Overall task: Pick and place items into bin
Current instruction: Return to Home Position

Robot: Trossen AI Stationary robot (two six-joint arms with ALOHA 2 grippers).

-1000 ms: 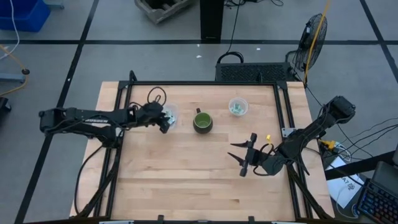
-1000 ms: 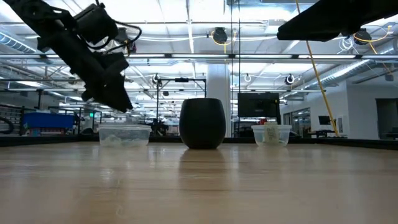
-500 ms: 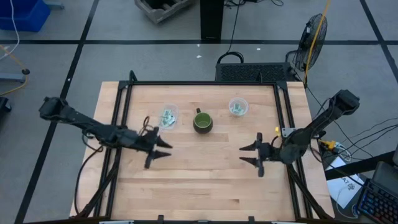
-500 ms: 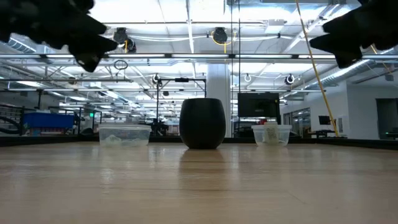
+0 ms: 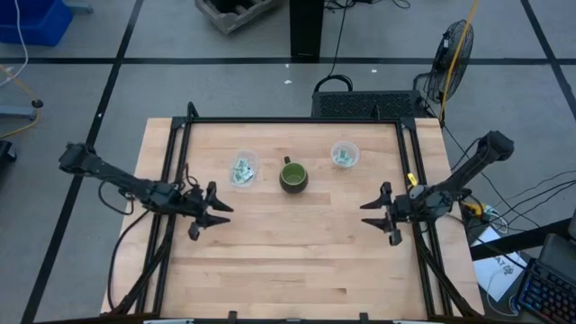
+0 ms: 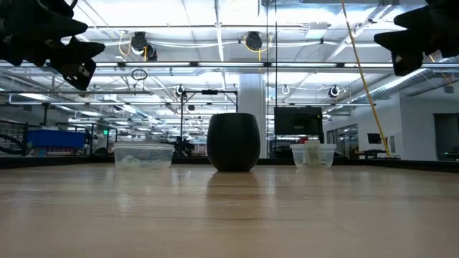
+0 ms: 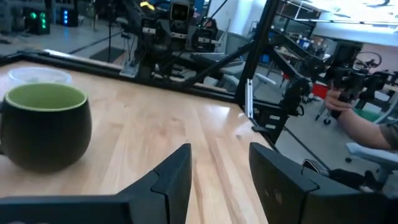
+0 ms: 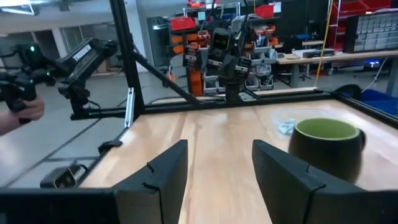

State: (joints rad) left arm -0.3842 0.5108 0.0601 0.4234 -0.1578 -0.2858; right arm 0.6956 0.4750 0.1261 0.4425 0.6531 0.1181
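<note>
**Parking both arms, packets binned**

Left gripper (image 5: 214,214) and right gripper (image 5: 371,214) hang above the wood, each near its own table edge. Fingers are partly open, with nothing between them. Pale packets (image 5: 242,169) lie inside the left bin (image 5: 256,162), and more show in the right bin (image 5: 355,147). The bins flank the green mug (image 5: 293,176). No packet seen loose on the table (image 5: 288,261). Judgement: sorting looks finished, arms kept apart, away from the bins.
</note>
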